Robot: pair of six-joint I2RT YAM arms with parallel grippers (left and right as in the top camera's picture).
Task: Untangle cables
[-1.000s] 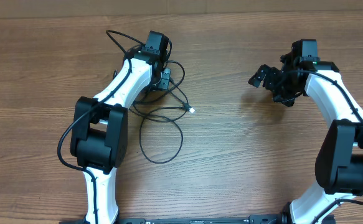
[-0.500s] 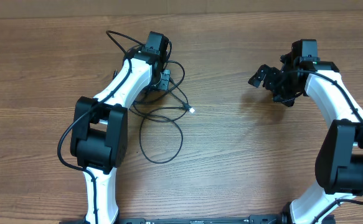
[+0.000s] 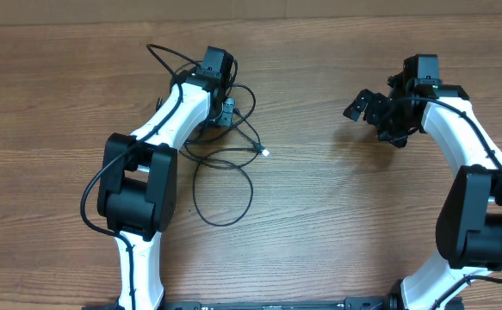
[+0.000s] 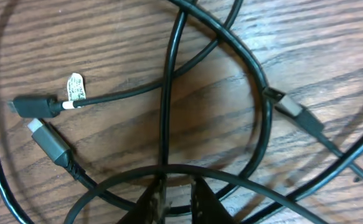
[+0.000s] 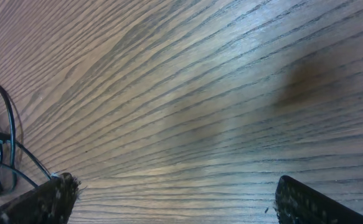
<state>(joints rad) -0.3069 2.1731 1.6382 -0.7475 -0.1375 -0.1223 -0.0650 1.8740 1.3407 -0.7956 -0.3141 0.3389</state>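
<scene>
Broadly, the wooden surface (image 3: 337,224) carries the cables (image 3: 223,168) on its left part. They lie in crossing loops under the wrist of the left arm (image 3: 177,112) and reach toward the middle. To do this step well, I think the strand, once pinched, should be lifted slowly and drawn away from the crossings, so that the loops slide open and the tagged plug (image 4: 37,106) does not catch. The left jaws are almost together, closing on one thin strand. The right jaws stand wide apart over the wood, holding nothing.
</scene>
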